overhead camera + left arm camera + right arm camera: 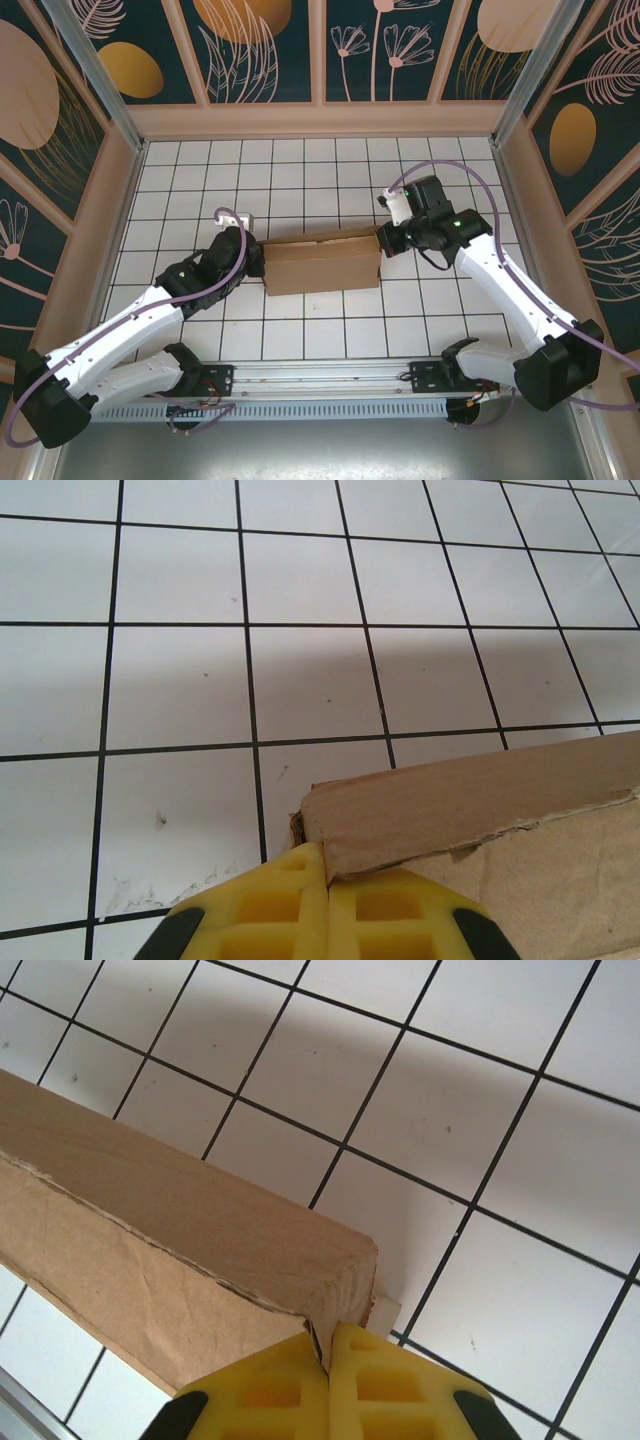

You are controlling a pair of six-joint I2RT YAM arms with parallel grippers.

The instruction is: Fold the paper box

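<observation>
From above, the paper box (322, 262) is folded into shape mid-bench (300, 335), hemmed in by an arm at each end, with patterned walls (250, 50) around. Left wrist: the left gripper (327, 868), pressed together, pinches the box's corner edge above bare tiles. Right wrist: the right gripper (328, 1345) likewise pinches the opposite corner.

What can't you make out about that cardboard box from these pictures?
Top view: the wrists cover both ends of the paper box.
Left wrist view: the left gripper hides part of its corner; the right edge cuts it off.
Right wrist view: the right gripper hides part of its corner; the left edge cuts it off.
</observation>
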